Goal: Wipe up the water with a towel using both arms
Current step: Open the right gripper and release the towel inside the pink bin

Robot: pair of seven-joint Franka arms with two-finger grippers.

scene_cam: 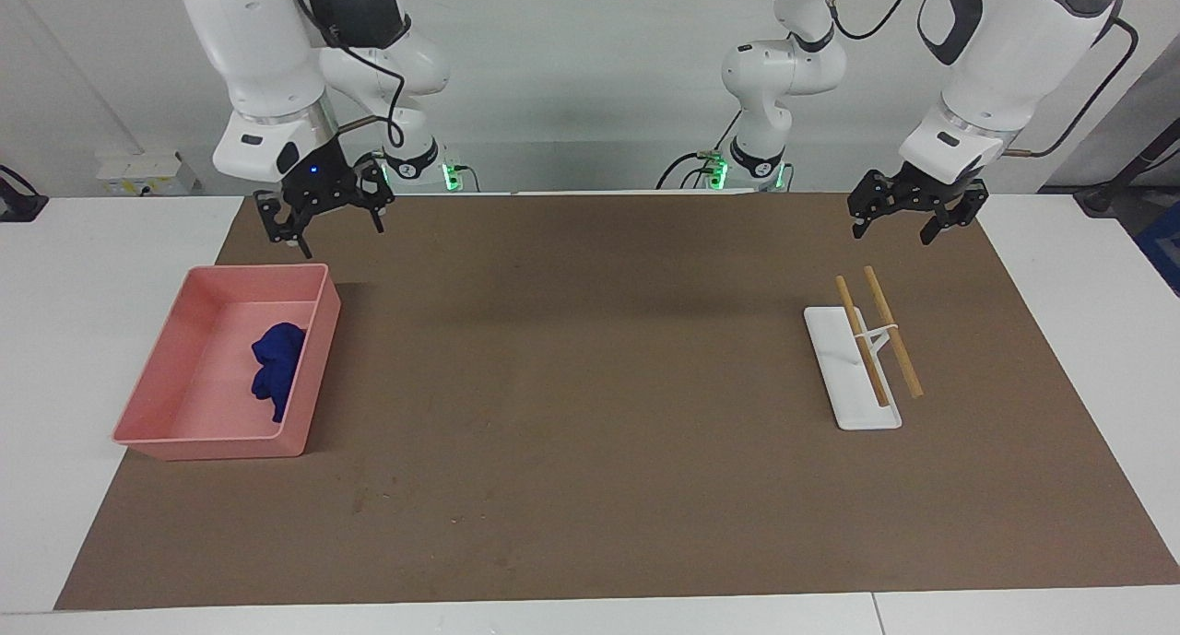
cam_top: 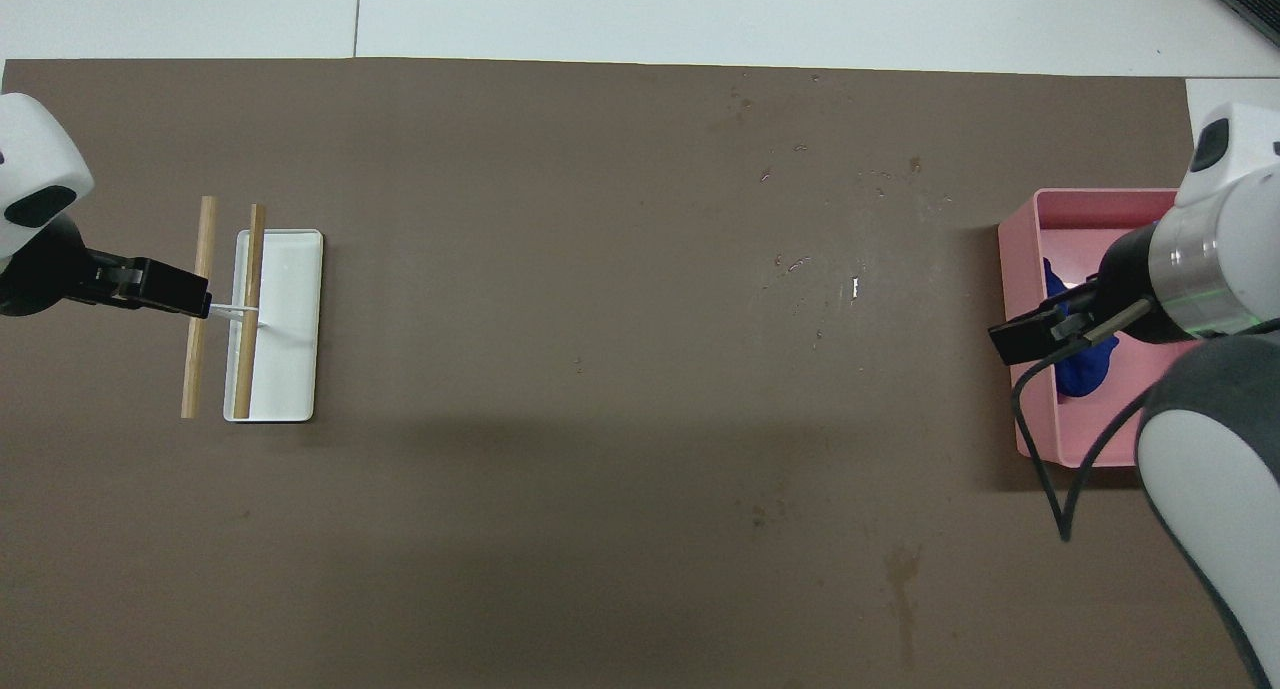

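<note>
while towel [scene_cam: 275, 370] lies in tray [scene_cam: 166, 368] | right tool [scene_cam: 323, 218] raised, released | left tool [scene_cam: 908, 218] raised, released

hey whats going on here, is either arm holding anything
Neither arm holds anything. The blue towel lies crumpled in the pink tray at the right arm's end of the table. The right gripper hangs open, raised near the tray. The left gripper waits open above the mat near the white stand with two wooden sticks.
</note>
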